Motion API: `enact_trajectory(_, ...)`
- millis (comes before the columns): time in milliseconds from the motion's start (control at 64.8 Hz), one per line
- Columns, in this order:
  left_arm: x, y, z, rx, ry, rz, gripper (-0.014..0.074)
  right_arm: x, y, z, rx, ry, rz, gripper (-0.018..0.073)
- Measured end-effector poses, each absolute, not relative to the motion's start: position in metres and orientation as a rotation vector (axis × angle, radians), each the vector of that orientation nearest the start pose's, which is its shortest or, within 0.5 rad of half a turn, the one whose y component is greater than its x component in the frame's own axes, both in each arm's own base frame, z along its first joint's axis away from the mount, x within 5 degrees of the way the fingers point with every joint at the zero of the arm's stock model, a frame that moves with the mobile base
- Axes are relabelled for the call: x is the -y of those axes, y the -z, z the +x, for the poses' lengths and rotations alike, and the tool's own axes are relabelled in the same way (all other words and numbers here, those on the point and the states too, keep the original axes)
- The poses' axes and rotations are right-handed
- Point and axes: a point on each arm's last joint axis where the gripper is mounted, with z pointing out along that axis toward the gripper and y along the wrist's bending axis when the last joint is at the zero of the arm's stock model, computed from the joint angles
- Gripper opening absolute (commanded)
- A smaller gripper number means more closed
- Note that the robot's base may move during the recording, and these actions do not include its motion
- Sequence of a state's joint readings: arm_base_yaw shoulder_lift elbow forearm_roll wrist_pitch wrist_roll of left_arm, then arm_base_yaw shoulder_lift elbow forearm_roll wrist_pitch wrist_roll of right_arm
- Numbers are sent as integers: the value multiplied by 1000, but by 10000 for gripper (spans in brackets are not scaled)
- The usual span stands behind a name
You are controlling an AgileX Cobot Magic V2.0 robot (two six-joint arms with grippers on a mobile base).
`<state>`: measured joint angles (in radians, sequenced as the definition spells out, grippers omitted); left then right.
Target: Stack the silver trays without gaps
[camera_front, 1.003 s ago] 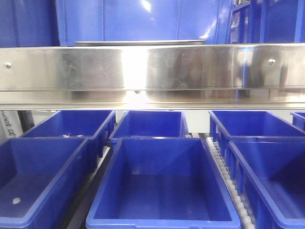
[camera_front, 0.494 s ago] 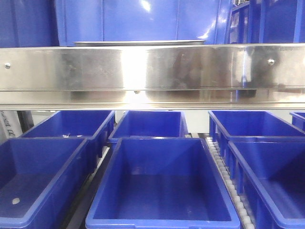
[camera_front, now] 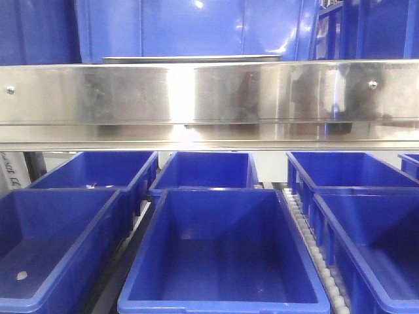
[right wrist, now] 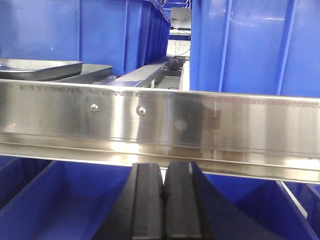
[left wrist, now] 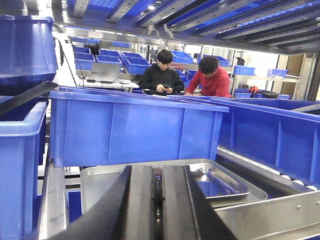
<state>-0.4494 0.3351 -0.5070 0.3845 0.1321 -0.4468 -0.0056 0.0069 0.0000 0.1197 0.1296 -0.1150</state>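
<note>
Upstairs, silver trays point(left wrist: 200, 182) nest on the steel shelf point(camera_front: 209, 104); blue bins point(camera_front: 222, 255) below, two people point(left wrist: 190, 77) far off. Front view unchanged. Left fingers point(left wrist: 159, 210) and right fingers point(right wrist: 162, 207) closed, empty.

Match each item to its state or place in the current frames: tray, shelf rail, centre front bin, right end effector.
Items
1. shallow shiny stainless-steel silver tray
2. long brushed-steel shelf rail with screws
3. large blue plastic bin at centre front
4. right end effector

States or places
A. empty, on the level below the rail
B. lying on the upper shelf, behind the rail
C. shut, holding nothing, lower than the rail
D. runs level across the whole front view

Pairs: 1-B, 2-D, 3-A, 4-C
</note>
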Motion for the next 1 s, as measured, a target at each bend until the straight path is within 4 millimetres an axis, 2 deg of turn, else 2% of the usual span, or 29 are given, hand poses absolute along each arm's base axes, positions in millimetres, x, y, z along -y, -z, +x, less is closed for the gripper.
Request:
enact_trajectory(262, 27, -349, 68, -1433, 362, 248, 4, -1, -201, 57, -1619, -11, -4, -70)
enact_trajectory(416, 21, -339, 65, -1462, 296, 224, 4, -1, -201, 57, -1619, -11, -4, -70)
enact_trajectory(555, 14, -316, 57, -1470, 157, 239, 4, -1, -201, 57, -1619, -10, -3, -70)
enact_trajectory(679, 9, -288, 52, -1485, 32, 234, 4, -1, -201, 57, -1619, -10, -3, -70)
enact_trajectory(848, 4, -247, 49, -1525, -21, 141, 4, -1, -201, 57, -1619, -10, -3, -70)
enact_trajectory(1003, 3, -214, 55, -1579, -36, 111, 4, -1, -201, 57, -1618, -10, -3, -70)
